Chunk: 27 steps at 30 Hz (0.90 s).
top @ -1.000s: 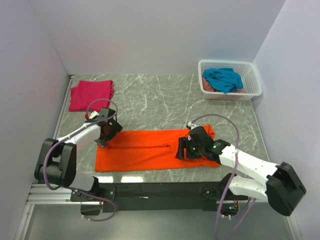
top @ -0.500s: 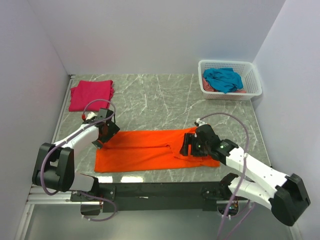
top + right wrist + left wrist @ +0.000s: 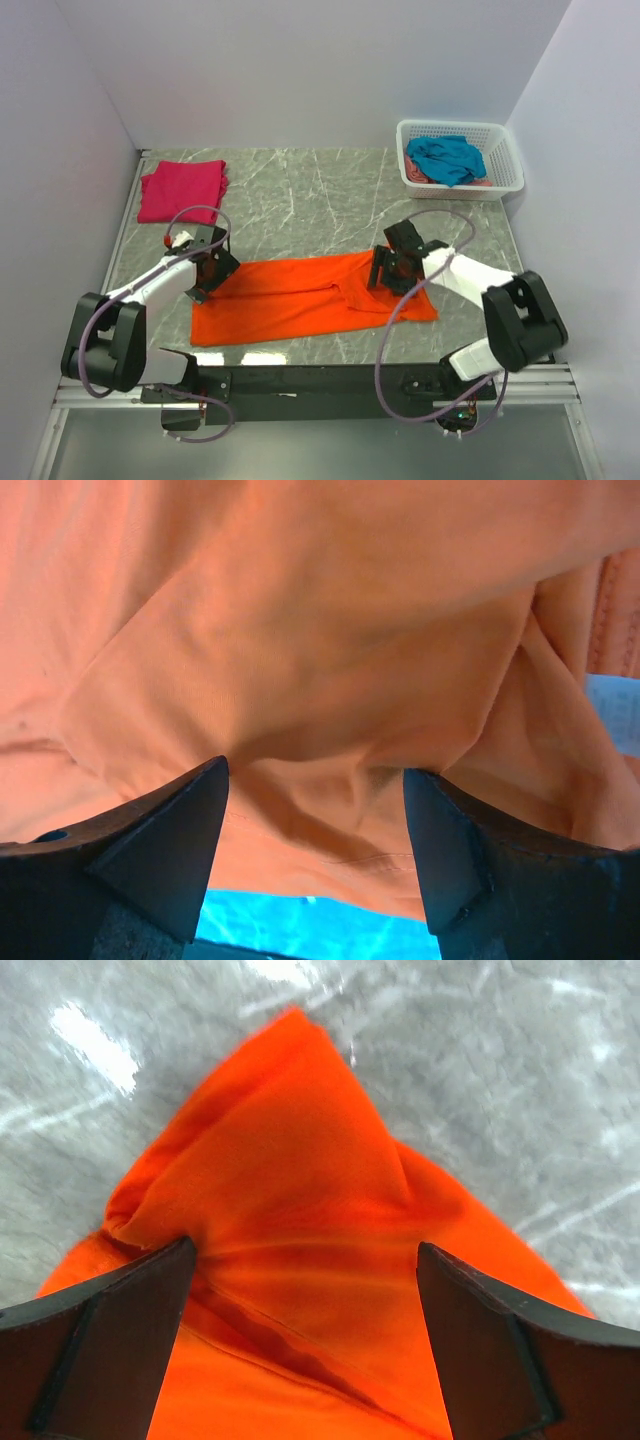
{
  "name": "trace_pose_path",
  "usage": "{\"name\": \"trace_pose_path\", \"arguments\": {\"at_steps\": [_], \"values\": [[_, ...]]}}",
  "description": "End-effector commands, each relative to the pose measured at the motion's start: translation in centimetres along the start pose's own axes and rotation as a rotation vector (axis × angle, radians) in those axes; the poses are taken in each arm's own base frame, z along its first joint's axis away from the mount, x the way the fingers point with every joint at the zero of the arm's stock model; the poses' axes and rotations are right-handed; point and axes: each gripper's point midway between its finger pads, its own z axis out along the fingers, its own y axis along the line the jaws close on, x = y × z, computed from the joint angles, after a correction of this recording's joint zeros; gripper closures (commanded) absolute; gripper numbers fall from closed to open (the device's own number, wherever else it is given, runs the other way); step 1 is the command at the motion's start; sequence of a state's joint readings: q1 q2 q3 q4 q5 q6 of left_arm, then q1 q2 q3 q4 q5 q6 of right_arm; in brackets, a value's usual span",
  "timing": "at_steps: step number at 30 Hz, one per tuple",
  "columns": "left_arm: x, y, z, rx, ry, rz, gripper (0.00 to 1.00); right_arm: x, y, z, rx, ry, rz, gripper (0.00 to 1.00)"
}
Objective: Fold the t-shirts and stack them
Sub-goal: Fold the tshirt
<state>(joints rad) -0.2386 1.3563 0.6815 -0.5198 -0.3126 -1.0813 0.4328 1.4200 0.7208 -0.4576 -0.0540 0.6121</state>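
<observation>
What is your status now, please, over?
Left gripper open, at corner of orange t-shirt. Right gripper open, cloth bunched between fingers. Nothing lying on shirt.

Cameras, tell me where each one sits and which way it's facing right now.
Top external: fixed above and behind the robot, looking down at the table; the left arm and right arm reach to opposite ends of the orange t-shirt.
Left wrist: on the left arm, looking down past the open left end effector at a corner of the orange t-shirt.
Right wrist: on the right arm, close against orange cloth; the right end effector frames it.
Shared: all three show the orange t-shirt.
</observation>
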Motion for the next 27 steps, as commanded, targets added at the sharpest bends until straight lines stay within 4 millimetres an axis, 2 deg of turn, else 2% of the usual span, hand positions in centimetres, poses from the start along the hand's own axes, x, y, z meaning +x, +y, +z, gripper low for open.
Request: {"name": "trace_pose_path", "arguments": {"at_steps": [1,2,3,5,6,7,8,9,10,11,12,13,14,15,16,17,18,19,20,21,22,23,24,25,27], "values": [[4.4,1.1,-0.1,0.011,0.154,-0.025,0.01,-3.0,0.8,1.4,-0.003,-0.034,-0.018,0.23],[4.7,1.2,-0.2,0.018,0.165,-0.033,0.01,-3.0,0.7,2.4,0.015,-0.007,-0.032,0.23],[4.7,1.3,-0.5,0.020,0.160,-0.040,0.01,-4.2,1.8,2.4,-0.005,-0.022,-0.047,0.24],[5.0,1.9,-0.7,0.003,0.170,-0.068,0.01,-4.9,2.2,3.6,0.006,0.004,-0.081,0.24],[5.3,1.7,-0.9,0.020,0.184,-0.079,0.01,-7.0,3.6,3.4,-0.021,-0.031,-0.097,0.24],[5.9,2.1,-0.9,0.017,0.201,-0.088,0.01,-7.7,4.0,3.6,-0.022,-0.035,-0.109,0.24],[6.1,2.0,-1.2,0.032,0.207,-0.102,0.01,-8.0,4.0,4.6,-0.005,-0.013,-0.142,0.24],[6.5,1.9,-1.3,0.042,0.227,-0.106,0.01,-10.5,5.6,4.3,-0.027,-0.058,-0.155,0.24],[7.0,2.2,-1.4,0.037,0.243,-0.111,0.01,-11.3,5.7,4.6,-0.008,-0.066,-0.166,0.24],[7.4,2.3,-1.7,0.038,0.264,-0.111,0.01,-11.8,5.5,5.7,0.013,-0.050,-0.192,0.24],[8.0,2.5,-2.2,0.033,0.293,-0.103,0.01,-14.1,6.7,5.3,0.001,-0.093,-0.200,0.24],[8.7,2.7,-2.6,0.028,0.323,-0.100,0.01,-14.2,6.5,6.4,0.014,-0.064,-0.226,0.24],[9.5,2.4,-3.2,0.048,0.341,-0.095,0.01,-14.9,6.6,6.7,0.007,-0.062,-0.232,0.24],[10.1,2.5,-3.5,0.056,0.354,-0.087,0.01,-16.9,8.0,6.3,-0.024,-0.092,-0.239,0.24],[11.4,2.9,-3.9,0.061,0.399,-0.083,0.01,-16.6,7.8,7.5,-0.020,-0.045,-0.267,0.24],[12.4,2.7,-4.5,0.077,0.419,-0.085,0.01,-17.0,8.5,7.8,-0.049,-0.032,-0.281,0.24],[13.1,3.0,-4.8,0.078,0.436,-0.082,0.01,-18.7,10.1,7.4,-0.084,-0.061,-0.299,0.24],[14.2,4.0,-4.9,0.059,0.466,-0.074,0.01,-17.9,9.9,9.1,-0.086,-0.003,-0.334,0.24],[14.7,4.6,-5.2,0.049,0.473,-0.075,0.01,-18.0,10.8,9.3,-0.126,0.020,-0.345,0.25],[15.1,5.2,-5.3,0.034,0.481,-0.071,0.01,-19.9,12.2,8.8,-0.153,-0.016,-0.355,0.25],[15.5,5.5,-5.5,0.034,0.488,-0.063,0.01,-19.1,11.9,10.3,-0.140,0.037,-0.358,0.25],[16.1,5.3,-6.1,0.057,0.501,-0.045,0.01,-19.6,12.3,10.5,-0.150,0.036,-0.361,0.25],[16.3,5.3,-6.4,0.064,0.505,-0.032,0.00,-21.1,13.8,9.9,-0.189,0.002,-0.369,0.25],[16.7,5.2,-6.9,0.082,0.511,0.011,0.01,-20.8,13.8,10.8,-0.189,0.025,-0.368,0.25],[17.2,4.7,-7.9,0.116,0.529,0.070,0.01,-22.0,14.8,10.5,-0.211,-0.003,-0.379,0.26]]}}
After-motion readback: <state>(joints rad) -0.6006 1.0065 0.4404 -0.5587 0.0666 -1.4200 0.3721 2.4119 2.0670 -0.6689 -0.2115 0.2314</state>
